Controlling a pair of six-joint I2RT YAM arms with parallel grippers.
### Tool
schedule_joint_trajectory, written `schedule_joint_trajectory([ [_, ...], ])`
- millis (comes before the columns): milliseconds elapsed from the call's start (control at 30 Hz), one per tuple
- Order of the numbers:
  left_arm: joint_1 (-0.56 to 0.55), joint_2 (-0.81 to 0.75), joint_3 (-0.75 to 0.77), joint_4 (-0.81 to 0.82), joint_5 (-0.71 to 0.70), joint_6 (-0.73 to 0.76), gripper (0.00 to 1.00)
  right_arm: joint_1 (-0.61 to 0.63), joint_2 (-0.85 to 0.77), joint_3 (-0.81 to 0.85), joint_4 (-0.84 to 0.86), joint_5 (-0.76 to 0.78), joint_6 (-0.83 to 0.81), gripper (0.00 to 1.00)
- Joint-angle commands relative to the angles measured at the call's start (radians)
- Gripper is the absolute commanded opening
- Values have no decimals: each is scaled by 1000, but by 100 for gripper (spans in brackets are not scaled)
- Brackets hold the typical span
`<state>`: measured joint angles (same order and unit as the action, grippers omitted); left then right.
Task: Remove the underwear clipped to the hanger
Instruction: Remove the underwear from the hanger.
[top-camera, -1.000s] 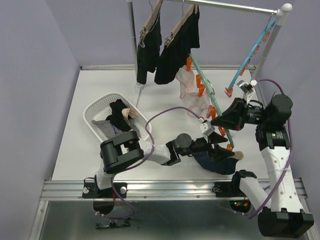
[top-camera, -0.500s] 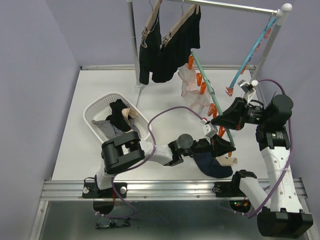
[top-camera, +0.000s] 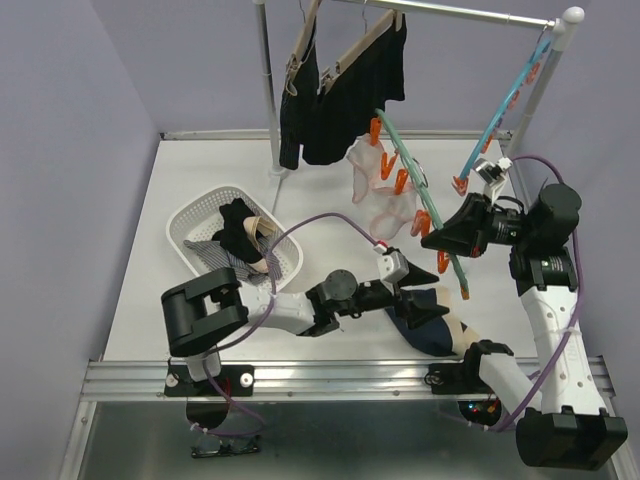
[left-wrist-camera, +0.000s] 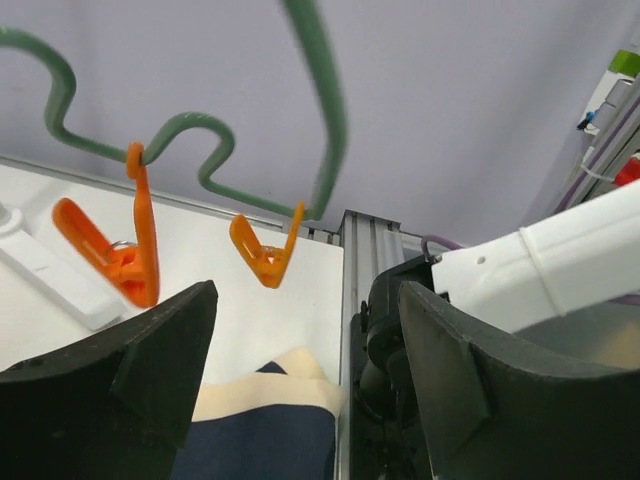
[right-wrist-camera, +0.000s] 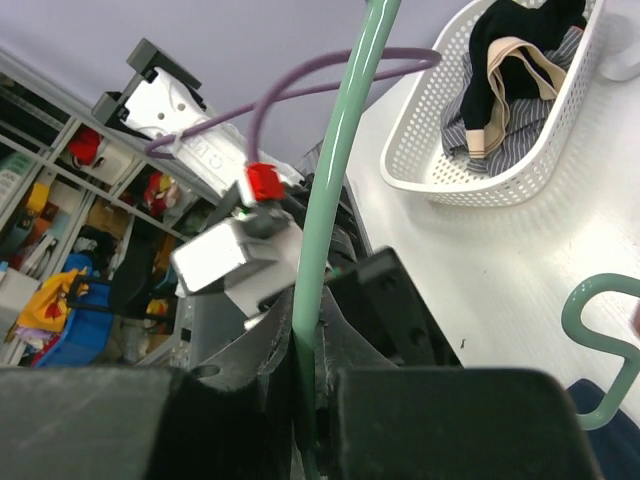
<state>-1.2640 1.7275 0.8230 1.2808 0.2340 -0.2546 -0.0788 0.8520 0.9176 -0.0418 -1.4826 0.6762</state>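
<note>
Right gripper (top-camera: 431, 241) clamps the hanger (top-camera: 391, 140); the clipped white-pink underwear (top-camera: 380, 195) hangs farther back on it, away from the open, empty left gripper (top-camera: 424, 288)

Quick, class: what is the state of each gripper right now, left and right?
Left gripper: open, holding nothing.
Right gripper: shut on the green hanger.

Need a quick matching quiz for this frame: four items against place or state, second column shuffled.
1. navy underwear
2. black shorts
3. right gripper
4. left gripper

A. open, holding nothing
B. hanging from the rail
C. lying on the table
D. shut on the green hanger

Pairs: 1-C, 2-B, 3-D, 4-A
</note>
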Motion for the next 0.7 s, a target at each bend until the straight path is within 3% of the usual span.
schedule_joint_trajectory([
  [0, -6, -141, -79, -3, 31, 130, 86, -4, 1, 67, 71, -19, -46, 1],
  [167, -6, -262, -194, -95, -8, 212, 87, -4, 27, 90, 68, -18, -35, 1],
  [267, -6, -394, -234, -214, -146, 288, 88, -4, 41, 99, 65, -25, -27, 1],
  [433, 21, -537, -231, -388, -338, 380, 90, -7, 53, 98, 62, -18, -21, 1],
  [667, 147, -687, -188, -553, -447, 376, 91, -7, 39, 124, 60, 4, 17, 1],
])
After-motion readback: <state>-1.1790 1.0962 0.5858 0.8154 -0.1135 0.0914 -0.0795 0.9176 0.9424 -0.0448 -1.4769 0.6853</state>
